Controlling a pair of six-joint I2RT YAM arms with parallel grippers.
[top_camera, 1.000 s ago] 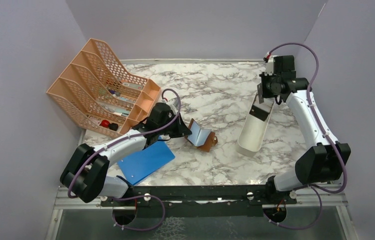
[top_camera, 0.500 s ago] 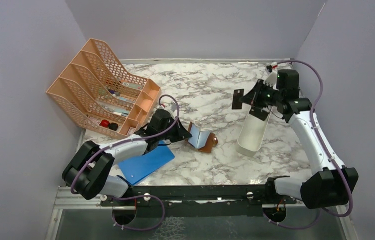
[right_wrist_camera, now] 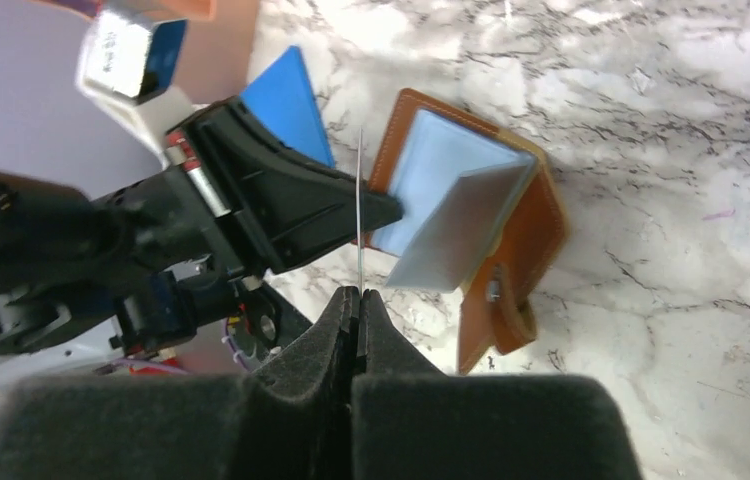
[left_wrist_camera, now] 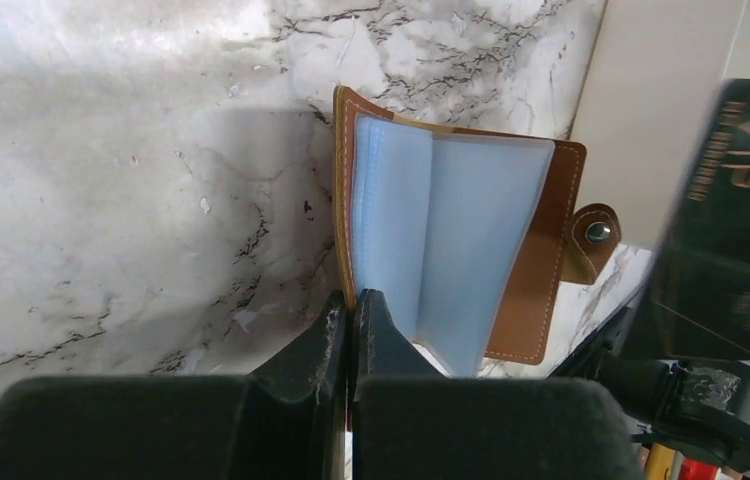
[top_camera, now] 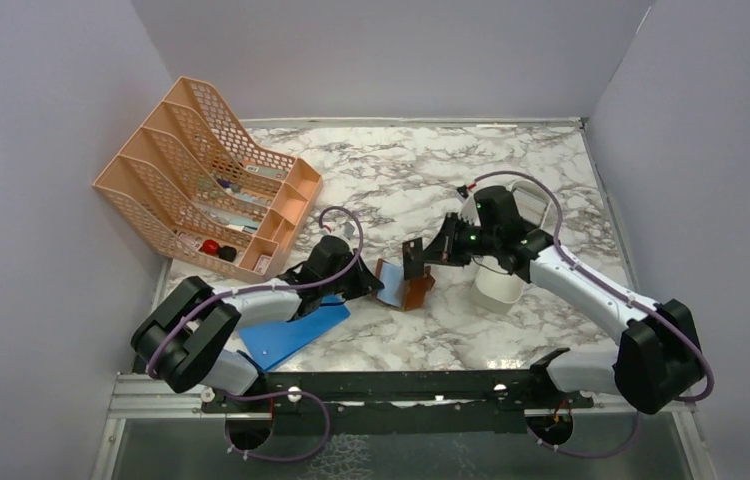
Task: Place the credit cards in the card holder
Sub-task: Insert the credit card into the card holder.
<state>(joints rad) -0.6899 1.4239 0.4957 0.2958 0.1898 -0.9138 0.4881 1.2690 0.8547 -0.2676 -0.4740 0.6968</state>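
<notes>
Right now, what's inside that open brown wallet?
The card holder is open, showing pale blue sleeves. No card can be seen inside them.

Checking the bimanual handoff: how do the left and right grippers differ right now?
The left gripper pinches the brown card holder by its edge, low against the marble table. The right gripper pinches the dark card. The left one's load lies open on the table, while the right one's card is held up off it, near the holder but not yet in it. Shared: both sets of jaws are shut on something thin.
</notes>
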